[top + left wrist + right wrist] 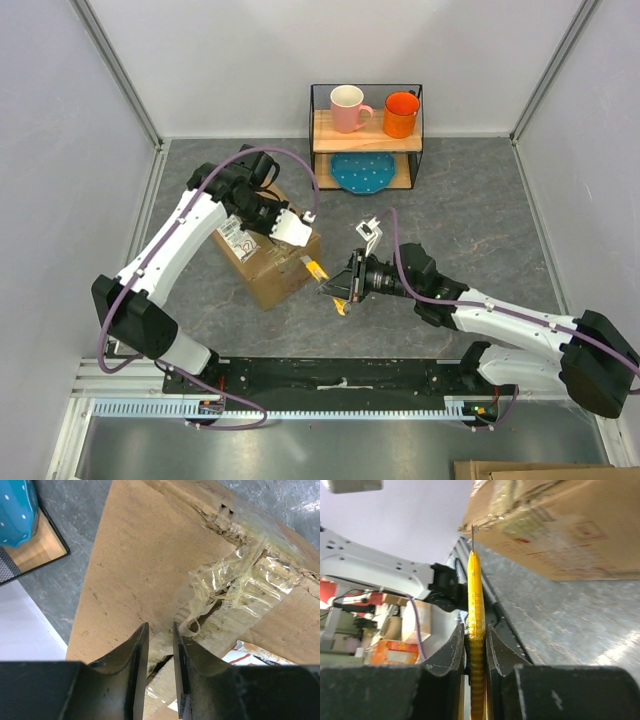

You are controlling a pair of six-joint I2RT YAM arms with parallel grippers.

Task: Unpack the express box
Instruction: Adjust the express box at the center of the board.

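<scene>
Between the jaws of my right claw (475, 630) sat a slim yellow plastic knife (474, 590), tip at the brown corrugated cardboard express box (560, 525) on the grey table (470, 220). My left claw (160, 627) stood narrow over torn tape (235, 587), grip unclear. Unpinned, the box could skid and deflect the blade.

— Where's the left arm (178, 240)?
— Reaching over the express box (280, 272), left pincer (160, 630) pointing down at its top, jaws nearly together; whether they grip, I can't tell.
— And the right pincer (475, 630)?
— Level beside the box's right corner, clamped on a yellow cutter (475, 580).
</scene>
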